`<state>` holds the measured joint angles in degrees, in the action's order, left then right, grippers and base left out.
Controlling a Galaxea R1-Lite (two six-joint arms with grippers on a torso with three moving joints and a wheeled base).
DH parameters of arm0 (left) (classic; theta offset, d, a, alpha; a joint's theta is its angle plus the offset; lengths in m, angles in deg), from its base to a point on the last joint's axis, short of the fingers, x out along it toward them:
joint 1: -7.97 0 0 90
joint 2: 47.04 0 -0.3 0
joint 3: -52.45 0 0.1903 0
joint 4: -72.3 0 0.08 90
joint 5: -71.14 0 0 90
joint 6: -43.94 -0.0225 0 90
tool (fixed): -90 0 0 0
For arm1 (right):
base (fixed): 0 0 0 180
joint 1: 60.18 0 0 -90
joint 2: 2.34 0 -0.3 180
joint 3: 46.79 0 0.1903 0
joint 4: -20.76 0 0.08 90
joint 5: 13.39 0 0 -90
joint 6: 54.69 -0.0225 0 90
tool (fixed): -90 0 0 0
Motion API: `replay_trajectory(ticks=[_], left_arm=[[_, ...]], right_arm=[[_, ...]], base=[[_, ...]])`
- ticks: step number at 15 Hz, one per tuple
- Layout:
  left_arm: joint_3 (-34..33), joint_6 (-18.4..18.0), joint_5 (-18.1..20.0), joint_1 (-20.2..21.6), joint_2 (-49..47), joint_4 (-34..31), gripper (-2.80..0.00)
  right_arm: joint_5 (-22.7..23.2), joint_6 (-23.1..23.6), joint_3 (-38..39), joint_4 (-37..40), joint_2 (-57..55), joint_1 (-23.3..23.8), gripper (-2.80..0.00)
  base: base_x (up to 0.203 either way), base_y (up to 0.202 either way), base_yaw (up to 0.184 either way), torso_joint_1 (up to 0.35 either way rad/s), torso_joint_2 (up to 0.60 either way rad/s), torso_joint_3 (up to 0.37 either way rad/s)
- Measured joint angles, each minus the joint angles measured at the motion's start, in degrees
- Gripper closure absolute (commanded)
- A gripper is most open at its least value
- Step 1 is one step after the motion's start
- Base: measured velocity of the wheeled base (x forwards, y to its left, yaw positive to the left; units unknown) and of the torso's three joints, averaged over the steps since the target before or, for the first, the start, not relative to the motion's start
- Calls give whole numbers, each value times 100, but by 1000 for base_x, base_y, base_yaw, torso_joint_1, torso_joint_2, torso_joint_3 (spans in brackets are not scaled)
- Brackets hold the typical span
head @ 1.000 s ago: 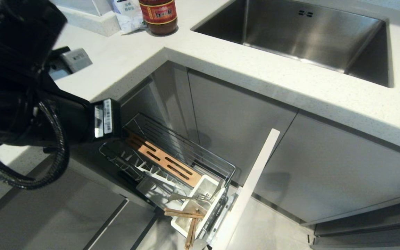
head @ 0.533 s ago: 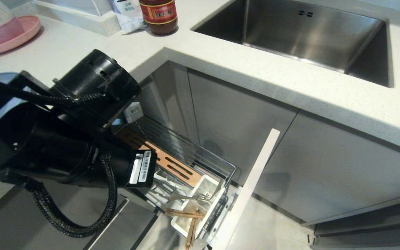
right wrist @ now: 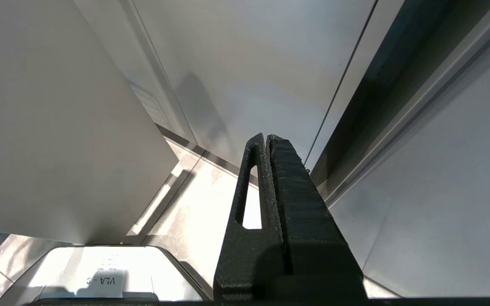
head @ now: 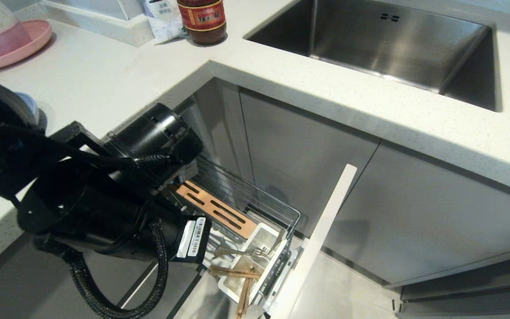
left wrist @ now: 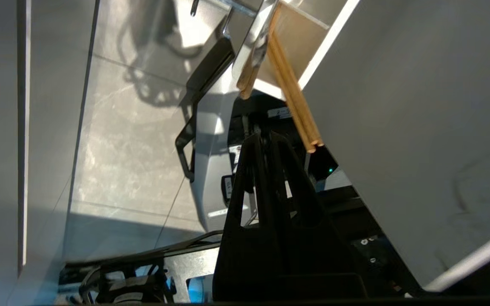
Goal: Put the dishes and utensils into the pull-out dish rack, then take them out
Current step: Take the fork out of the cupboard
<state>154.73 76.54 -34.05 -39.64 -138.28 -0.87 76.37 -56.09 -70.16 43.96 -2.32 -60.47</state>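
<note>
The speckled white stone countertop (head: 326, 84) runs across the head view, with a brushed stainless steel sink (head: 383, 40) sunk into it toward the right. Below it stand flat pale-grey cabinet doors (head: 308, 155), and from the gap between them the pull-out chrome wire dish rack (head: 255, 195) is drawn fully out, its narrow pale-grey cabinet front (head: 321, 235) standing on edge at the outer end. The bulky black left arm (head: 104, 195), with its ribbed black cable, hangs over the inner half of the rack and hides that part. The rack's slotted light-brown wooden strip (head: 219, 210) shows beyond the arm, and next to the cabinet front sits the white plastic utensil box (head: 259, 252). The slim silver metal fork (head: 241, 252) lies across the box's rim, tines toward the box, and the pair of light-brown wooden chopsticks (head: 242, 283) lean out of the box, ends past its rim. At the far left a sliver of a light-blue round dish (head: 29, 106) peeks from behind the arm on the counter; a pink plate (head: 20, 44) and a dark red-labelled jar (head: 202, 20) stand farther back.

In its wrist view the left gripper (left wrist: 266, 138) has its black fingers pressed together, empty, just beside the chopstick ends. The right gripper (right wrist: 266, 138) is likewise closed on nothing, beside a cabinet door
</note>
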Motion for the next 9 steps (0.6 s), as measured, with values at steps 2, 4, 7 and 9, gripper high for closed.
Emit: replay_trajectory(ticks=[2,4,7,9], left_arm=[[-309,12,-11,-5,-57,493,0],[-655,9,-110,-5,-80,1032,0],[-1017,-10,-334,-99,-106,1434,0],[-1123,-20,-511,-178,-126,1497,0]], right_arm=[[-2,0,0,0,0,2,0],[-2,0,0,0,0,2,0],[0,0,0,0,0,0,0],[-1,0,0,0,0,2,0]], base=[[0,0,0,0,0,0],[0,0,0,0,0,0],[0,0,0,0,0,0],[0,0,0,0,0,0]])
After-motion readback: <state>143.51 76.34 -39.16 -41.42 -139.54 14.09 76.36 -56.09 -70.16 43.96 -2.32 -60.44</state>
